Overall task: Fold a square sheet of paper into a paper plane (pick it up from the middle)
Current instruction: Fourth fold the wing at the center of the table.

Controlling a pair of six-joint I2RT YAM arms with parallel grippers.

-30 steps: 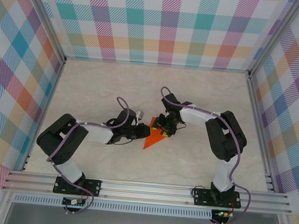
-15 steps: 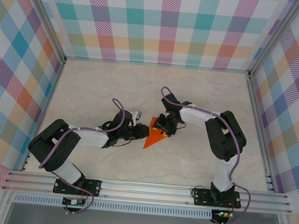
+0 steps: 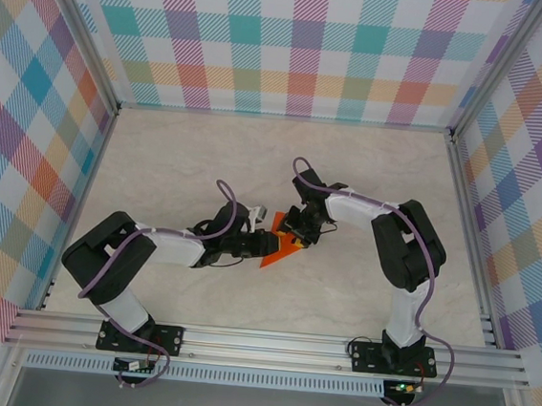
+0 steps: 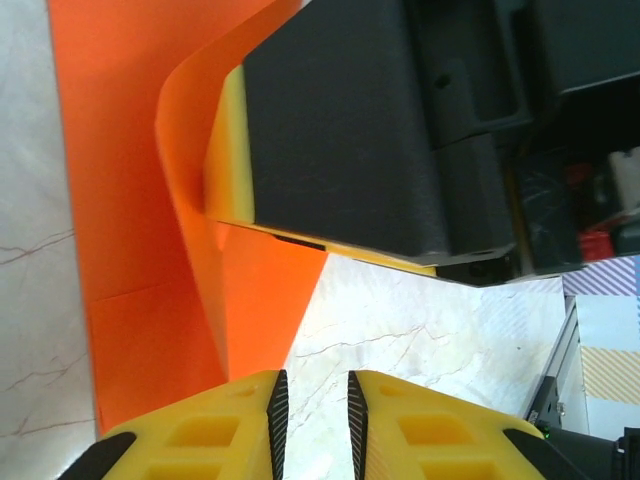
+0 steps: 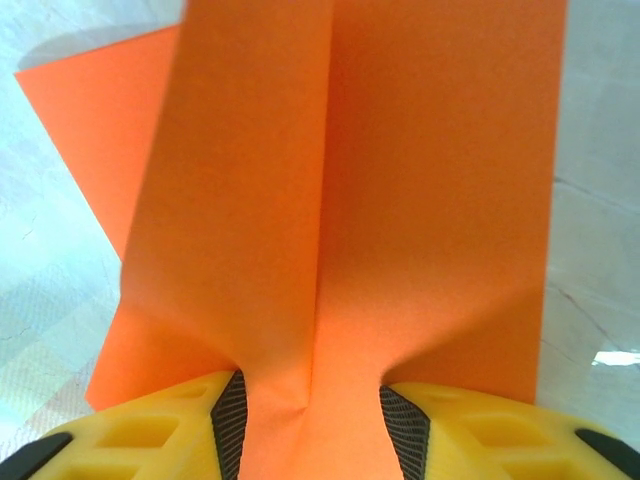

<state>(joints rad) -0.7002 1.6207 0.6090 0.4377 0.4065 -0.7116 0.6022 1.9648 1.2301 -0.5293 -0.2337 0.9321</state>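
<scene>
The square sheet of paper (image 3: 279, 254) is bright orange and partly folded into a pointed wedge, lying mid-table with a raised central ridge (image 5: 320, 200). My right gripper (image 3: 297, 235) is closing on that ridge, and the paper bunches between its black pads (image 5: 305, 400). The left gripper (image 3: 259, 244) sits low at the paper's left edge. Its jaws stand narrowly open (image 4: 313, 390), with bare table showing between them. In the left wrist view the paper (image 4: 120, 180) curls up against the right gripper's yellow finger (image 4: 228, 150).
The marble-patterned tabletop (image 3: 179, 156) is ringed by plaid walls and aluminium rails (image 3: 267, 342) along the near edge. Both arms meet at the centre, their wrists close together. Open table lies behind and to either side of them.
The left arm has swung right and brought its gripper up against the paper's left edge, with its jaws slightly wider. The right gripper has stayed put on the paper.
</scene>
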